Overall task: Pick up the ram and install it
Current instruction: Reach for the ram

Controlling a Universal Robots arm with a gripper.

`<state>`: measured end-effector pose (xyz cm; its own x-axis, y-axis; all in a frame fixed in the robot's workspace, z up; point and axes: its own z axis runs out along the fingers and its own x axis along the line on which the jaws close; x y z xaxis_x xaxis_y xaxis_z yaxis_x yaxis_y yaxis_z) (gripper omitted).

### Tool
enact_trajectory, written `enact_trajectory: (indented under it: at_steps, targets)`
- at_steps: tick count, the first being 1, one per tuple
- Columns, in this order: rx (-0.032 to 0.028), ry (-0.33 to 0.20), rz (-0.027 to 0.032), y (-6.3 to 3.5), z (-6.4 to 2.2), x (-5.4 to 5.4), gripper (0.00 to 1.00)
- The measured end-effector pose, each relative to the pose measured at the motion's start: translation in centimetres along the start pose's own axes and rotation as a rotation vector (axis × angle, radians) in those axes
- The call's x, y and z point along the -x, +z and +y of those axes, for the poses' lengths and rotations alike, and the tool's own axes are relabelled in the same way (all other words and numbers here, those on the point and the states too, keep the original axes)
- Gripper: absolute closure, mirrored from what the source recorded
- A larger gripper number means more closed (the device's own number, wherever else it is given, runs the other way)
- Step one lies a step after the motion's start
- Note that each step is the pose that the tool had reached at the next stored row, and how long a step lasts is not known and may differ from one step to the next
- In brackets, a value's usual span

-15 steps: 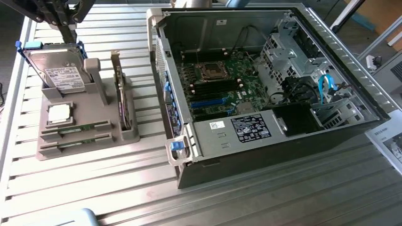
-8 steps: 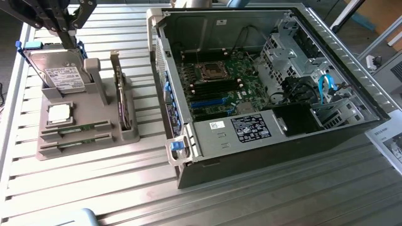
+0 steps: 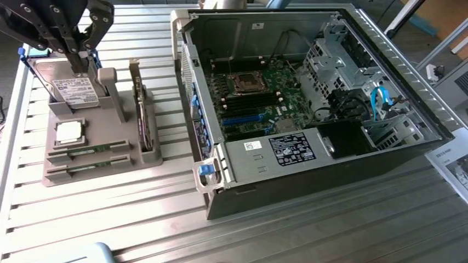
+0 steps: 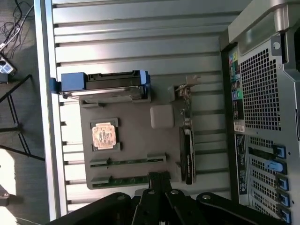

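Observation:
Two green ram sticks lie in slots at the front of a grey holder: one ram stick and a second ram stick beside it. My black gripper hangs above the holder's far end, over the hard drive, well away from both sticks in the exterior view. Its fingers are shut together and hold nothing. The open computer case lies to the exterior view's right, with its motherboard exposed.
The holder also carries a square silver processor and an upright dark expansion card. All of it rests on a ribbed metal table. A white paper lies at the exterior view's right edge.

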<state>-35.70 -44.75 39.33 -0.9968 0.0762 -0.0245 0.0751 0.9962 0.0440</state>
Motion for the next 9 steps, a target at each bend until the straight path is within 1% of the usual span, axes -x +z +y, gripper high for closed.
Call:
enact_trajectory:
  at_steps: [1,2,8,9]
  targets:
    - [0.0001,0.000,-0.0001,-0.02,-0.55,0.0,0.88]
    - [0.0000,0.000,0.0001,-0.06,-1.38,0.1,0.88]
    - [0.0000,0.000,0.0000,-0.14,-3.31,0.3,0.88]
    - [0.0001,0.000,-0.0001,-0.15,-3.77,0.3,0.88]
